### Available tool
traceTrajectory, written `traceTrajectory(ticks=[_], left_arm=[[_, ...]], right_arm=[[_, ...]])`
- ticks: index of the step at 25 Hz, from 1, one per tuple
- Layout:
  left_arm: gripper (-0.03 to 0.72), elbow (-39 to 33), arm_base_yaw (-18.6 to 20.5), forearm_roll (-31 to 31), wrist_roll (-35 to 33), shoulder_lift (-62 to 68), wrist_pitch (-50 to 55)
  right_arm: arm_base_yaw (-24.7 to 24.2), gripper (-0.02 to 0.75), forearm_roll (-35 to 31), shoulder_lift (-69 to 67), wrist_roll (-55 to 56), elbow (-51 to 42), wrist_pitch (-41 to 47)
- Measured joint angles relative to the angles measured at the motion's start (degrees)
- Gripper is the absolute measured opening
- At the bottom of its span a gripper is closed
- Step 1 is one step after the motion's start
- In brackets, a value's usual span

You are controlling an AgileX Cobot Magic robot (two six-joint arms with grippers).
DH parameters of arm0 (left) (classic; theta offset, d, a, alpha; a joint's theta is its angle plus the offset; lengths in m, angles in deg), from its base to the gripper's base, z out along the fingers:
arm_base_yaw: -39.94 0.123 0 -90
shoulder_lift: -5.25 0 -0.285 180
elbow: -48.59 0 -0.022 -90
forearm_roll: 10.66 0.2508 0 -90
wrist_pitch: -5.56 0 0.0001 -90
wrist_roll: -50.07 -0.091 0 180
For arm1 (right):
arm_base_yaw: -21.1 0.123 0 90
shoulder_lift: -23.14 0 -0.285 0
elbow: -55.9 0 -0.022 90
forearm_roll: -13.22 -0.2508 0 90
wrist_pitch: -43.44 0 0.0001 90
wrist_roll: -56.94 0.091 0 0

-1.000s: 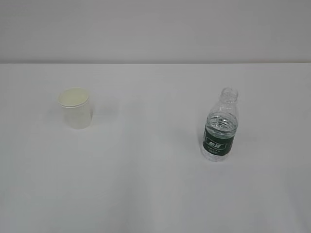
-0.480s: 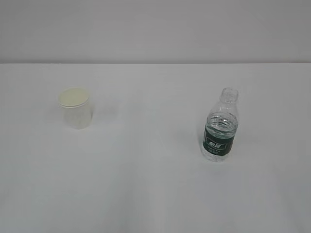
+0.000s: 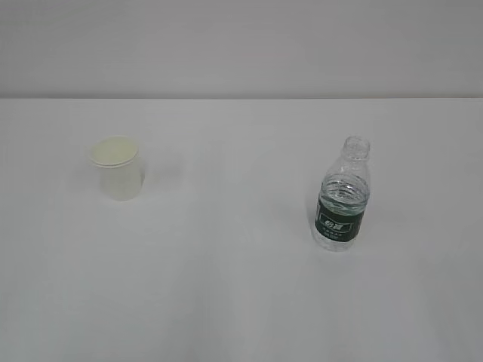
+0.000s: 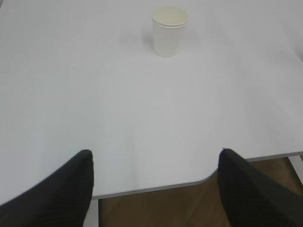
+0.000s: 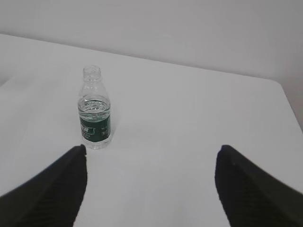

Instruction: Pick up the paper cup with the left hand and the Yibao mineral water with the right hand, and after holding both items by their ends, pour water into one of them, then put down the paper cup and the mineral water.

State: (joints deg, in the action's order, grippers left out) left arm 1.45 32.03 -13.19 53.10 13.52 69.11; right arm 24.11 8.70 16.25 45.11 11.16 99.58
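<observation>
A plain white table fills most of what I see, bare and matte, running back to a pale grey wall. From my left wrist the table's near edge shows, with a rounded corner and brown wood floor below it.

Taking the bottle as the mark: it stands upright on the table, uncapped, its dark green label facing the exterior camera, with water in it up to about the shoulder. The cup stands upright well to the left of the bottle and a little farther back, mouth up, its inside cream.

My left hand hangs over the table's near edge, jaws spread wide and holding nothing; the cup sits far ahead of it, well apart. My right hand is likewise spread wide and empty above the table; the bottle stands ahead and to the left, well beyond the left fingertip, not touching.
</observation>
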Motion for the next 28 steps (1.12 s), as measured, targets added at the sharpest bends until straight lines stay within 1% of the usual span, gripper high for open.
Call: traceTrajectory(ticks=[8,16,20,28], left_arm=[[0.582,0.0,0.0,0.0,0.0,0.0,0.0],[0.582,0.0,0.0,0.0,0.0,0.0,-0.5],[0.582,0.0,0.0,-1.2,0.0,0.3,-0.6],[0.582,2.7,0.0,-2.2,0.0,8.6,-1.7]], right_arm=[[0.0,0.649,-5.7,-7.9,-0.3,0.0,-4.4],[0.0,0.649,-11.2,-15.7,-6.7,0.0,-6.8],[0.0,0.649,-13.8,-17.5,-9.9,0.0,-7.8],[0.0,0.648,-16.9,-18.9,-13.8,0.0,-8.6]])
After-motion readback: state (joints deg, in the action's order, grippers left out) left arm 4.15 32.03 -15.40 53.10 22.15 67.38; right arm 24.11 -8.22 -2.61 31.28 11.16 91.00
